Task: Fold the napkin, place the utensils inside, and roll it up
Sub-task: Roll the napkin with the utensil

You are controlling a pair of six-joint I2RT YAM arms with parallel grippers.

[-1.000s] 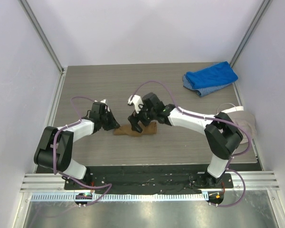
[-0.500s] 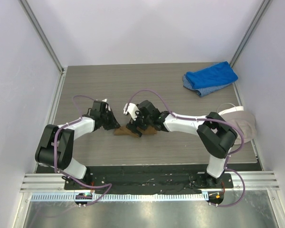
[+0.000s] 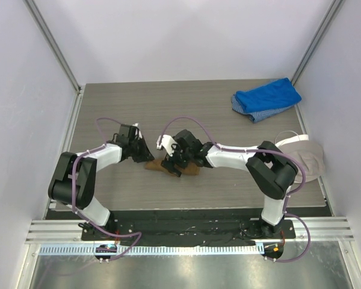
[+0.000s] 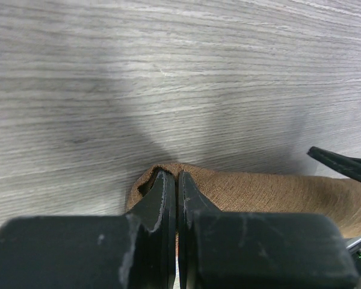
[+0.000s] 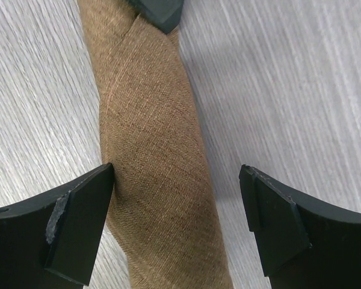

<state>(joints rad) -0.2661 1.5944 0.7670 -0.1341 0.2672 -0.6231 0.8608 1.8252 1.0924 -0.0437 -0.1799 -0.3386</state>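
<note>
The tan-brown napkin (image 3: 151,165) lies rolled into a tube at the table's middle. It also shows in the left wrist view (image 4: 259,189) and the right wrist view (image 5: 156,150). My left gripper (image 3: 144,158) is shut on the roll's left end, its tips (image 4: 177,177) tucked into the cloth fold. My right gripper (image 3: 175,164) is open and straddles the roll (image 5: 176,171); its left finger (image 5: 78,211) touches the roll's side and its right finger (image 5: 277,217) stands apart from it. The left gripper's tip shows at the top of the right wrist view (image 5: 159,12). The gold spoon is hidden.
A blue cloth (image 3: 266,98) lies at the back right. A beige-and-white cap-like item (image 3: 305,158) sits at the right edge. White walls close in the grey wood table (image 3: 108,108) on the left, back and right.
My right gripper has moved down onto the roll. My left gripper has shifted a little right at the roll's end. The roll looks more compact.
</note>
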